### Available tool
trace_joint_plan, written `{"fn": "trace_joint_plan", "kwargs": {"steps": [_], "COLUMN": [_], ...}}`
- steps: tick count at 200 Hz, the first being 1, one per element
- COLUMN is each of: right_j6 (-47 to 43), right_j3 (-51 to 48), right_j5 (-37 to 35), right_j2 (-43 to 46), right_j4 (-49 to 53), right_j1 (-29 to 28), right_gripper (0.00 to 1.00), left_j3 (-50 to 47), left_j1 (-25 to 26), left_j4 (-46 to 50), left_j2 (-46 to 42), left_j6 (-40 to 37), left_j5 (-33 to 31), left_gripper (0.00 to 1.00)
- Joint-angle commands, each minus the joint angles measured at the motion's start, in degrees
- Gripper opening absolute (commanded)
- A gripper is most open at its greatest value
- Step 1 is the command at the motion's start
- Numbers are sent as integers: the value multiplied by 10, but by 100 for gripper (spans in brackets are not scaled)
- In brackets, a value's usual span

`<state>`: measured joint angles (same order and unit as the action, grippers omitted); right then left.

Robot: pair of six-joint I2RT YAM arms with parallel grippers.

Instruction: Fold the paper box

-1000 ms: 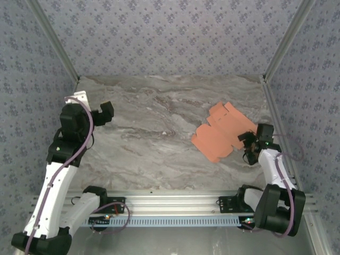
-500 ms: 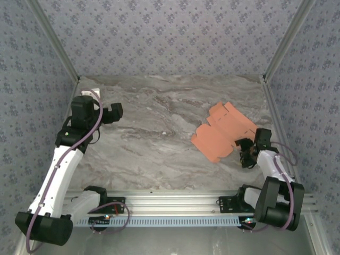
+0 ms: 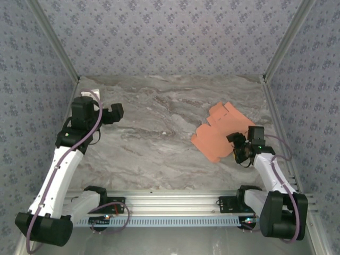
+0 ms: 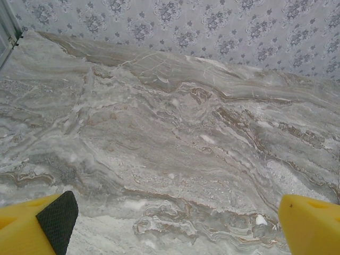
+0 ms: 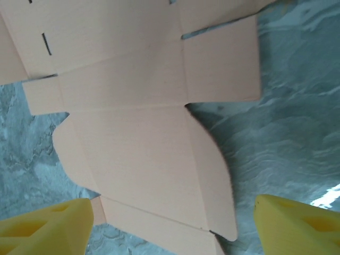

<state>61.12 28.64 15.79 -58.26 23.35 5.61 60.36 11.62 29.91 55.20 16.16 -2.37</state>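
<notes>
Lying flat and unfolded on the grey marbled counter [image 3: 154, 154], the paper box [image 3: 220, 133] is an orange-salmon die-cut sheet of thin card, its flaps and tabs spread out at a slant. Most of the bare counter stretches to the left of the paper box, while the patterned side wall [image 3: 313, 79] stands near its right edge. The right arm [image 3: 271, 170] reaches to the near right corner of the paper box, and the right jaws stand released there, gripping nothing. In the right wrist view the paper box [image 5: 143, 133] shows crease lines, rounded flaps and a short slot; one of the yellow fingers [image 5: 48, 228] sits at the near edge of the paper box, while the other hangs over bare counter [image 5: 297, 133] just to the right of it. Whether either finger touches the card cannot be told. The left arm [image 3: 58, 164] is well apart from the paper box, far to its left, with its wrist raised and turned toward it. The left jaws are likewise released, spread wide and grasping nothing. In the left wrist view they frame bare counter [image 4: 159, 133]: a yellow finger with a black pad [image 4: 56, 218] at one lower corner, a plain yellow finger at the other, and patterned back wall [image 4: 212, 21] beyond. A ribbed aluminium rail [image 3: 170, 201] carrying both arm bases runs along the counter edge nearest to them, on the near side of the paper box.
</notes>
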Motion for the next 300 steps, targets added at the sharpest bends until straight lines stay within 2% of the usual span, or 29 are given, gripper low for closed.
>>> {"fn": "trace_joint_plan", "kwargs": {"steps": [1, 33, 52, 94, 136, 150, 171, 193, 208, 221, 243, 300], "right_j6": [-33, -67, -82, -93, -108, -116, -122, -134, -143, -151, -170, -212], "right_j3": [2, -10, 1, 6, 5, 12, 12, 20, 30, 34, 48, 101], "right_j5": [-4, 48, 46, 30, 9, -4, -17, -10, -3, -3, -9, -7], "right_j2": [-3, -57, -72, -68, -64, -71, -77, -91, -101, -107, -109, -116], "right_j4": [9, -48, -34, 7, 30, 46, 50, 54, 62, 65, 84, 134], "right_j1": [6, 2, 4, 20, 24, 25, 26, 25, 25, 25, 26, 56], "right_gripper": [78, 51, 50, 56, 60, 66, 69, 71, 71, 72, 81, 81], "left_j3": [-13, -44, -59, -41, -35, -43, -69, -129, -152, -152, -133, -127], "left_j1": [-2, -2, -2, -2, -2, -2, -1, 0, 3, 6, 11, 37], "left_j4": [4, -18, -35, -40, -29, -33, -53, -110, -137, -144, -132, -145], "left_j2": [-18, -29, -24, 17, 40, 37, 33, 37, 45, 55, 70, 97], "left_j6": [-3, -9, -7, 25, 59, 72, 130, 212, 241, 243, 232, 232], "left_j5": [-6, -15, -16, 35, 52, 55, 69, 120, 135, 143, 142, 133], "left_gripper": [99, 99, 99, 99, 99, 99, 99, 99, 99, 99, 99, 99]}}
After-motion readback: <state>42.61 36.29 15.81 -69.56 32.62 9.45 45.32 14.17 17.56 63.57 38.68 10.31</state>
